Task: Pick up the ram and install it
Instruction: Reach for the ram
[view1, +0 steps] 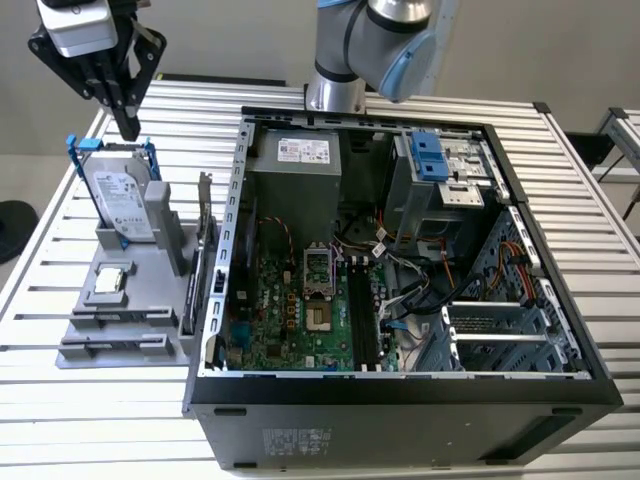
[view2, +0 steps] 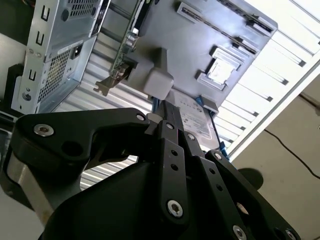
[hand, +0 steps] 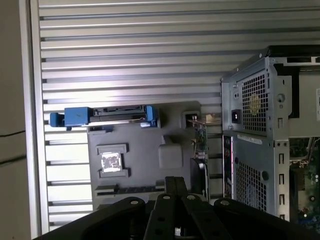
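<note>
Overhead, tool (view1: 129, 124) seemingly closed, above hard drive (view1: 124, 200)

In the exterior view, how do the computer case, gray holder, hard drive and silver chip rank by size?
1. Computer case, by far the largest.
2. Gray holder.
3. Hard drive, standing in the holder.
4. Silver chip, the smallest.

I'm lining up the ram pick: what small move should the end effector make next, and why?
Probably shift the end effector across the grey tray toward the thin dark ram stick. It hangs shut and empty by the silver hard drive in its blue bracket, while the ram lies in its slot past the square silver chip.
</note>
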